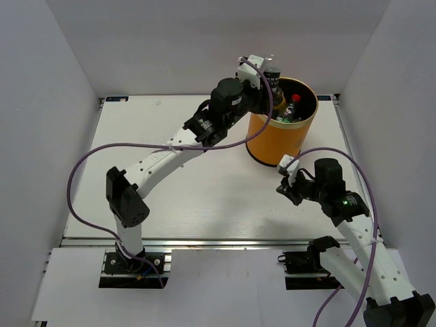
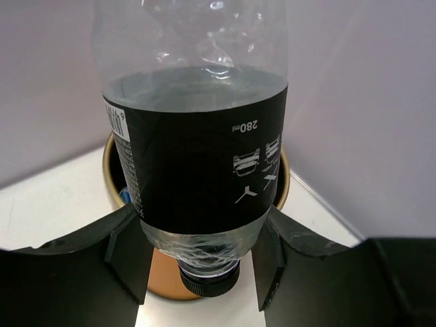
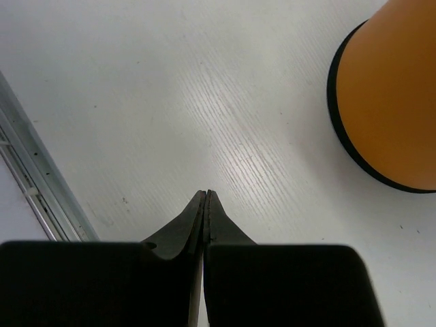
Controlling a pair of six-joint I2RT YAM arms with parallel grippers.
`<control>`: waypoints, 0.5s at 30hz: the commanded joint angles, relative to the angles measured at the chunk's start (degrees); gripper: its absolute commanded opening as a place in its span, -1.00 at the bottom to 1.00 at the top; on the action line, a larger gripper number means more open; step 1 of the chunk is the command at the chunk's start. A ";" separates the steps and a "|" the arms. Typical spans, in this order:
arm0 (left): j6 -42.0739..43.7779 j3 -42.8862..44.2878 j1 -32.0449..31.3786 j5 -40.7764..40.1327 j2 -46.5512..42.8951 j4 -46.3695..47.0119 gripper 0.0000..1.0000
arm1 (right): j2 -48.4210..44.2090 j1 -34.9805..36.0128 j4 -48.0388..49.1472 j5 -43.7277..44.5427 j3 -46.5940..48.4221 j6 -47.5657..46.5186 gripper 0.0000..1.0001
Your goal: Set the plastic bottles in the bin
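**Top view.** Left gripper [image 1: 268, 87]: clamped on a black-labelled bottle [image 1: 272, 68], held over the far-left rim of the bin [image 1: 276, 143]. The left arm is stretched far and rightward across the table [image 1: 170, 197]. Other bottles [image 1: 291, 109] lie inside the bin. Right gripper [image 1: 284, 189]: low and just in front of the bin, arm bent.

**Left wrist.** Fingers [image 2: 129, 255] press both sides of the black-labelled bottle [image 2: 201, 170], which is inverted with its black cap [image 2: 209, 279] down. The bin [image 2: 112, 170] is behind and below it.

**Right wrist.** Right gripper [image 3: 206, 199]: tips together, nothing held, above the table [image 3: 170, 102]. The bin [image 3: 388, 102] is apart at upper right.
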 commanded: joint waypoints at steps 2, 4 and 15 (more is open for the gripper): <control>1.93 2.85 -0.23 3.19 4.92 11.70 -0.79 | -0.13 0.87 -0.30 -1.99 -0.88 -2.17 -1.00; 1.24 6.36 -0.23 3.19 7.65 12.59 -0.73 | -0.48 1.31 0.14 -1.20 -1.14 -1.99 -1.00; -0.79 19.56 -0.23 -4.01 20.06 7.42 0.99 | -0.57 2.54 1.11 0.30 -1.50 -0.85 -0.05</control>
